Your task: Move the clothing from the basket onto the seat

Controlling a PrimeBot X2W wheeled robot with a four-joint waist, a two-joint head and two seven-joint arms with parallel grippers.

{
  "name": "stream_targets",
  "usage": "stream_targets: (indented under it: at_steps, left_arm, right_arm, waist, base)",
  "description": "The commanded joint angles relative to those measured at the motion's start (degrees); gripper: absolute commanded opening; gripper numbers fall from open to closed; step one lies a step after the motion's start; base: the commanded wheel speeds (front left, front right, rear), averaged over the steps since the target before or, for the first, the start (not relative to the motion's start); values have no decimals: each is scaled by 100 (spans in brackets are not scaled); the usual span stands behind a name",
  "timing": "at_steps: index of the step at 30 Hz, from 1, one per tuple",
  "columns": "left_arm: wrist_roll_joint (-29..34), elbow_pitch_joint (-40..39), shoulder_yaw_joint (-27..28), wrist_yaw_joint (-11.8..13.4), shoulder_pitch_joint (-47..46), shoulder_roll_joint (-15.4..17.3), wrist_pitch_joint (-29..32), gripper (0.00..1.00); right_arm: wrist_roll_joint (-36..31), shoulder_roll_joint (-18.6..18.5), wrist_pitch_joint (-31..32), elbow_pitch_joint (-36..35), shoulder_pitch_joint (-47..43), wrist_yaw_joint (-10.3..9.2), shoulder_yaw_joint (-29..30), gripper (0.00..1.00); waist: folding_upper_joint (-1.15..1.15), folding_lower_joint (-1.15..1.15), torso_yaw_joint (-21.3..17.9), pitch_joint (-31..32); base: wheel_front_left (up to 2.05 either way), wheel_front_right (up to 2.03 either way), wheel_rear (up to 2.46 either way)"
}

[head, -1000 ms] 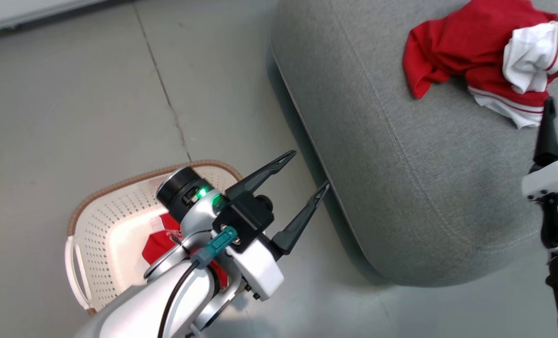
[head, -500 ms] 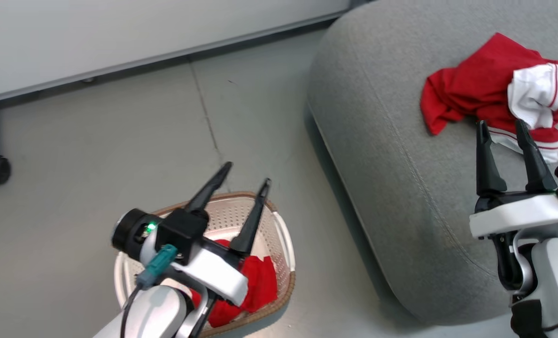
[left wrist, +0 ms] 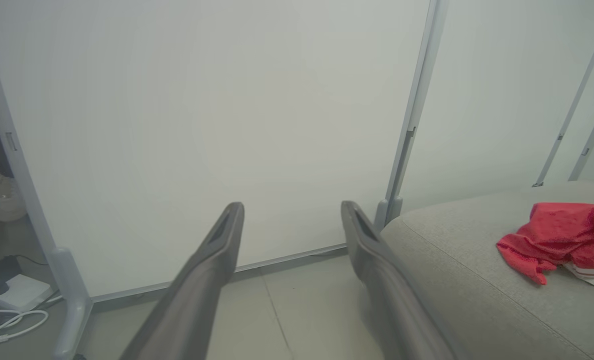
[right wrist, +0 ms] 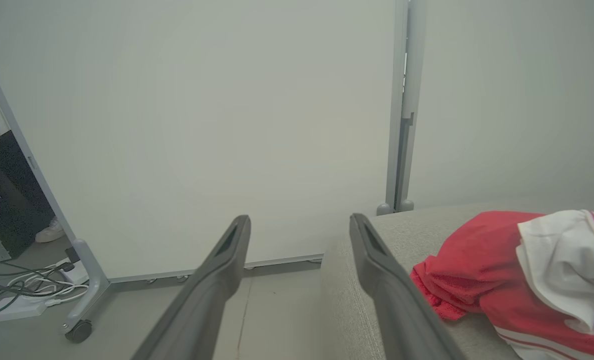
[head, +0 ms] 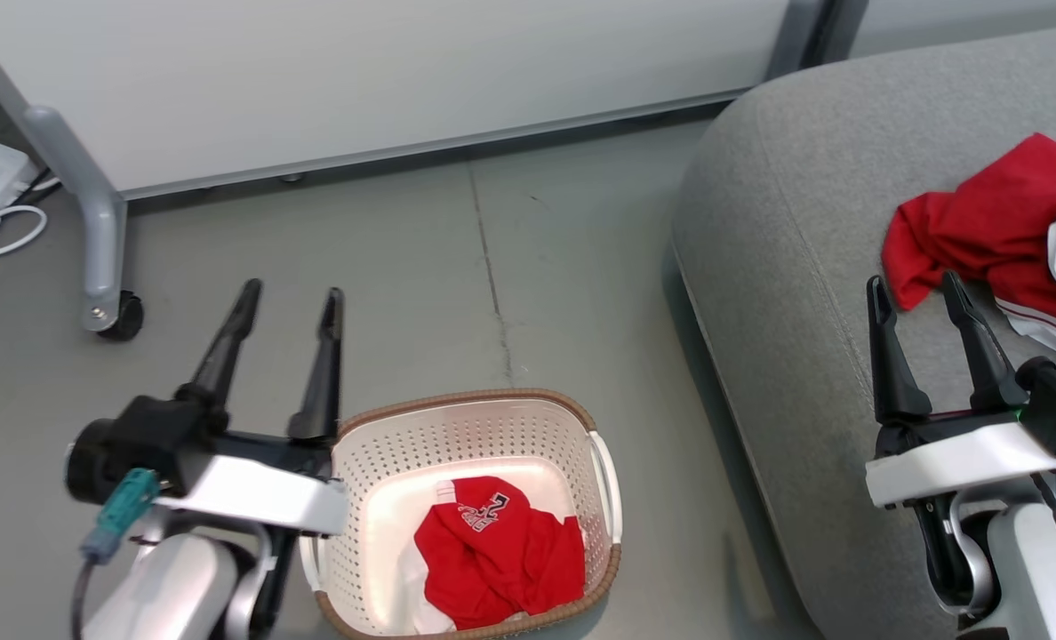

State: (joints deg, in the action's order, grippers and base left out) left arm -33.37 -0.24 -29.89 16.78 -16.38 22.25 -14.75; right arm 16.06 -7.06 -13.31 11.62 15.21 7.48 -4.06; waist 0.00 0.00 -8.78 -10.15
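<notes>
Grey floor (head: 492,267) runs up to a white partition (head: 404,80). The head camera has swung since a moment ago. The left gripper (head: 292,293), which then overlapped the basket (head: 475,397), now sits just beside its left rim, fingers wide apart and empty. A crumpled red jersey (head: 501,551) with dark-and-white lettering lies in the basket, to that gripper's right. A red-and-white jersey (head: 981,231) lies on the sofa (head: 786,267), just beyond the right gripper (head: 915,283), which is also wide and empty.

White wrists (head: 252,500), black gripper fingers (head: 223,351), teal connector (head: 121,508)
</notes>
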Motion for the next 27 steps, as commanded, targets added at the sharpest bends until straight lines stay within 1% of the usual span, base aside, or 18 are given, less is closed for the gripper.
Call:
stream_targets:
  at_steps: [1,6,9,10,13,20,27]
  left_arm:
    - [122,-66,288,-52,161,84,-44,100]
    - [349,-171,1083,-256,662,-22,-45,100]
    - [463,-193,1452,-379,1004,-146,-46,100]
    - [463,-193,1452,-379,1004,-146,-46,100]
    - [532,-194,1772,-484,1321,-245,-47,100]
    - [592,-109,2305,-811,1863,-419,-47,100]
    - [795,40,2478,-1017,2225,-440,-48,100]
  right_arm:
    - [-71,-18,77,-103,-146,2,70,100]
    - [-166,-4,236,-325,-379,3,165,100]
    - [-208,5,355,-455,-524,3,172,100]
    - [-208,5,355,-455,-524,3,172,100]
    - [-255,28,462,-604,-652,3,179,100]
    - [-387,55,685,-915,-986,3,185,100]
    - [-469,101,945,-1192,-1326,3,172,100]
  waist:
    - [0,0,125,102]
    - [0,0,280,254]
    - [0,0,328,352]
    - [0,0,328,352]
    - [0,0,371,440]
    - [0,0,463,632]
    - [0,0,475,836]
  base:
    - [0,0,0]
    - [0,0,0]
    - [0,0,0]
    - [0,0,0]
    - [0,0,0]
    - [0,0,0]
    - [0,0,0]
